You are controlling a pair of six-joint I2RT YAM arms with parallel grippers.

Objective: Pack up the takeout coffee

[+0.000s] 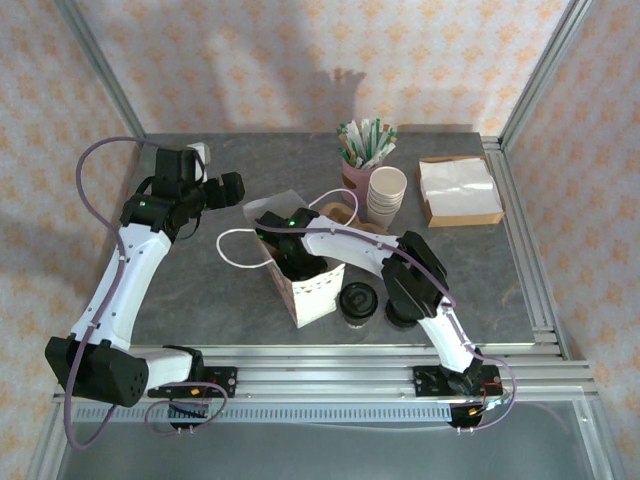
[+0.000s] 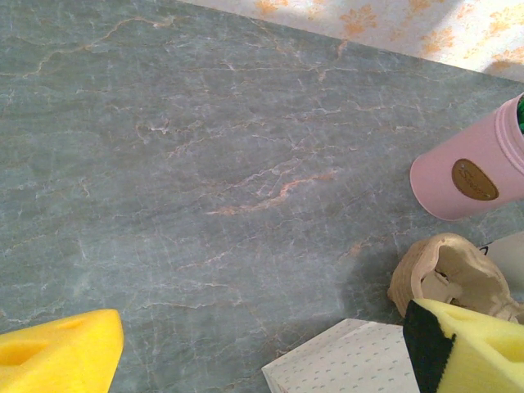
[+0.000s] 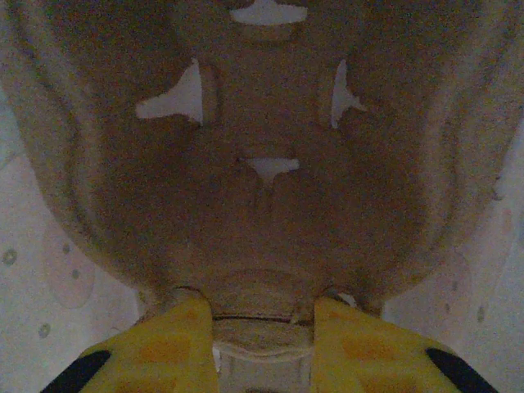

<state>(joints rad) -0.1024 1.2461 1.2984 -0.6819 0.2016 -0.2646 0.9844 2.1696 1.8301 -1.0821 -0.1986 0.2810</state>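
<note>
Here, the right gripper [image 3: 264, 318] is pinching the edge of the brown pulp carrier [image 3: 262, 164] down inside the white paper bag [image 1: 318, 296]. The takeout coffee [image 1: 356, 301] is standing just beside the bag, on the table [image 1: 190, 300]. The left gripper [image 2: 262, 332] is hovering to the left of the bag, spread wide and empty.

The left arm [image 1: 125, 270] rises from its base and bends at the elbow, its left gripper [image 1: 228, 189] pointing rightward, yellow fingers [image 2: 57, 357] spread wide with nothing between them. The right arm [image 1: 365, 250] reaches leftward, wrist tipped down, and the right gripper [image 3: 262, 340] pinches the brown pulp cup carrier [image 3: 262, 164] between its narrowed jaws.
</note>
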